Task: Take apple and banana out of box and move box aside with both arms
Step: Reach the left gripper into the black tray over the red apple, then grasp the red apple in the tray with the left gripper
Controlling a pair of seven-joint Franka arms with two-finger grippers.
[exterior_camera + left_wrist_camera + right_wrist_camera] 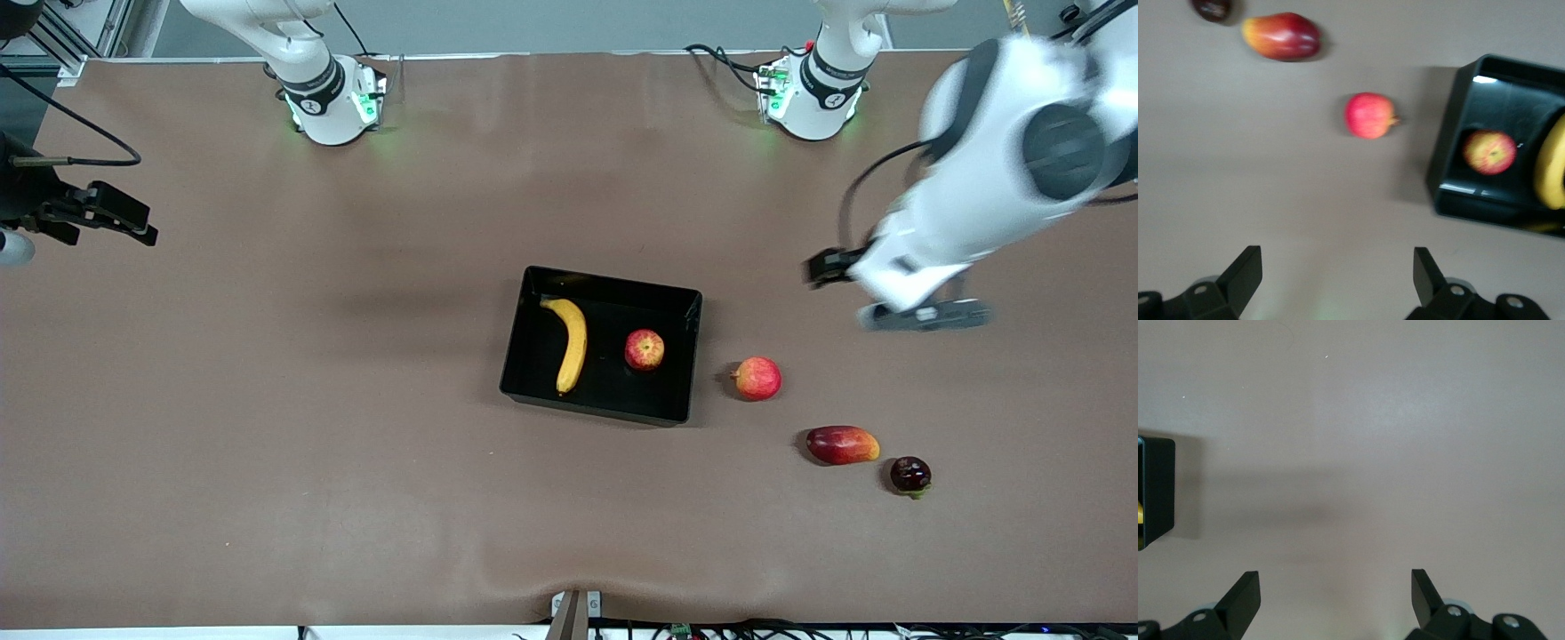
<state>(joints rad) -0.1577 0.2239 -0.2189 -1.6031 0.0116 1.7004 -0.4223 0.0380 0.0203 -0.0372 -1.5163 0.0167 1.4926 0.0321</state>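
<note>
1. While loaded with both fruits, counts as zero progress: box (596, 409) mid-desk, banana (572, 342) lying inside toward its 9 o'clock wall, apple (645, 349) inside toward 3 o'clock, the two apart.
2. Left arm (978, 204): left jaws spread wide, empty, hanging over bare desk (267, 444) at about 2 o'clock from box, up in the air.
3. Right arm (302, 53): right jaws spread too, empty, over the desk's edge at about 10 o'clock from box, well apart from it.
4. Left to do, judged from layout: lift out apple, lift out banana, then grip box from both ends and shift it aside. All three open.
5. Distractors at 3 to 4 o'clock of box: pinkish round fruit (757, 378) just beside it, mango (842, 444) and dark small fruit (910, 475) nearer the front camera. Not to be confused with apple.
6. Likely first pick: apple, closest to left jaws.
</note>
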